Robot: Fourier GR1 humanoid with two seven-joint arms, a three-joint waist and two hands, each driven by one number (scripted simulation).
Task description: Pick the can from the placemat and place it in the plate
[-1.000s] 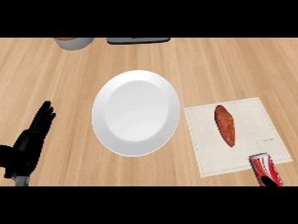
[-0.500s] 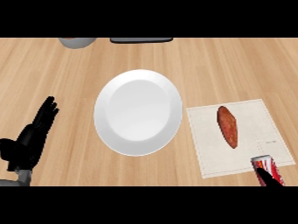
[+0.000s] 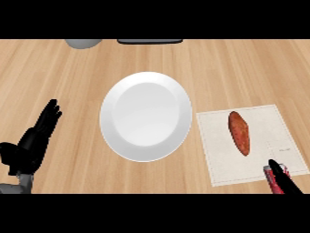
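The wooden surface carries a white oval-looking plate at its middle. To its right lies a pale placemat with a reddish-brown sweet potato on it. The left hand rests open at the lower left, fingers straight. The right hand is still open at a red can, silver-topped, upright at the placemat's near edge.
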